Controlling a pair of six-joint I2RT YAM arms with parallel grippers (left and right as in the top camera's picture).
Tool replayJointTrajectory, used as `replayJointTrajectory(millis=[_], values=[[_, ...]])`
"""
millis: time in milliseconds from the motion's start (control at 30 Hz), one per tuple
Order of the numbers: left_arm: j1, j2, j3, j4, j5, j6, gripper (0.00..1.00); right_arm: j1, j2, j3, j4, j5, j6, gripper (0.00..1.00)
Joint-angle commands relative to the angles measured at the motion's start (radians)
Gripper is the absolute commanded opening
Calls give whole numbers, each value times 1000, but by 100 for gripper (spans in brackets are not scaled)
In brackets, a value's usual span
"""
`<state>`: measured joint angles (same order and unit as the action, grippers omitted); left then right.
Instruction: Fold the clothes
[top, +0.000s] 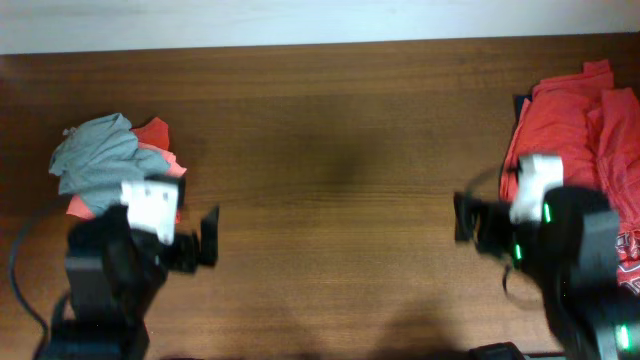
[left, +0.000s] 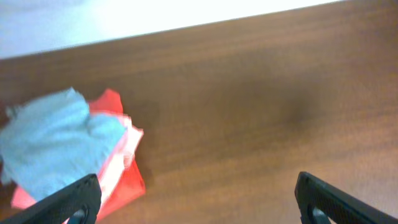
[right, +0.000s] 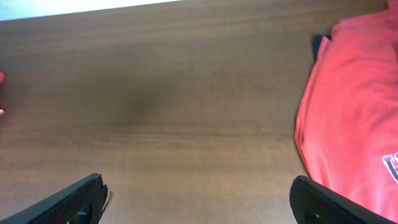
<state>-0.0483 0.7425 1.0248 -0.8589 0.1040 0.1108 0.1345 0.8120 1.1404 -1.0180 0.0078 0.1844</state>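
Clothes sit in 2 heaps at opposite ends of the dark wooden table, and only the left heap looks roughly folded. Clock directions below are read in the overhead view, with 12 o'clock at the far edge.

The pale grey-blue cotton T-shirt lies at 9 o'clock on the table, roughly folded on top of orange-red cloth that shows at its 3 o'clock side. The left wrist view adds a paler pink layer between them. I count 1 grey-blue shirt and at least 2 reddish layers; the exact number is hidden.

The salmon-red heap lies at 3 o'clock and runs from 12 toward 6 along the table's end. At its 6 o'clock end is 1 red shirt with white lettering, partly hidden by the right arm. How many shirts this heap holds I cannot tell.

The left gripper has its 2 fingers spread wide and holds nothing. The right gripper is equally spread and empty. Both are over bare wood.

From the left gripper the grey-blue shirt lies near, at about 10 o'clock, and it is well apart from the right gripper. The left arm is therefore the nearer.
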Motion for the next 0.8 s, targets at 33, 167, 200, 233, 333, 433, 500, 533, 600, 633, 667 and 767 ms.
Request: replayJointTrajectory(millis=[33, 167, 200, 233, 333, 433, 500, 533, 600, 633, 667, 767], values=[[0, -126, -143, 23, 4, -16, 99, 5, -248, -124, -31, 31, 16, 99], [0, -135, -163, -73, 4, -16, 99, 5, -348, -132, -124, 30, 16, 99], [0, -135, -163, -96, 4, -16, 99, 5, -355, -132, -135, 31, 16, 99], [0, -135, -163, -118, 4, -16, 99, 5, -362, -132, -151, 31, 16, 99], [0, -135, -163, -177, 4, -16, 99, 5, -362, -132, -175, 30, 16, 99], [0, -135, -163, -199, 4, -16, 99, 5, -362, -132, -175, 31, 16, 99], [0, -135, -163, -201, 4, -16, 99, 5, -362, -132, -189, 31, 15, 99], [0, -135, -163, -201, 4, -16, 99, 5, -362, -132, -212, 31, 15, 99], [0, -135, -163, -201, 4, -16, 99, 3, -376, -137, -206, 51, 4, 99], [0, -135, -163, -201, 4, -16, 99, 2, -387, -143, -189, 59, 3, 99], [0, -135, -163, -201, 4, -16, 99, 2, -398, -153, -171, 64, -8, 99], [0, -135, -163, -201, 4, -16, 99, 1, -459, -225, -65, 64, -77, 99]])
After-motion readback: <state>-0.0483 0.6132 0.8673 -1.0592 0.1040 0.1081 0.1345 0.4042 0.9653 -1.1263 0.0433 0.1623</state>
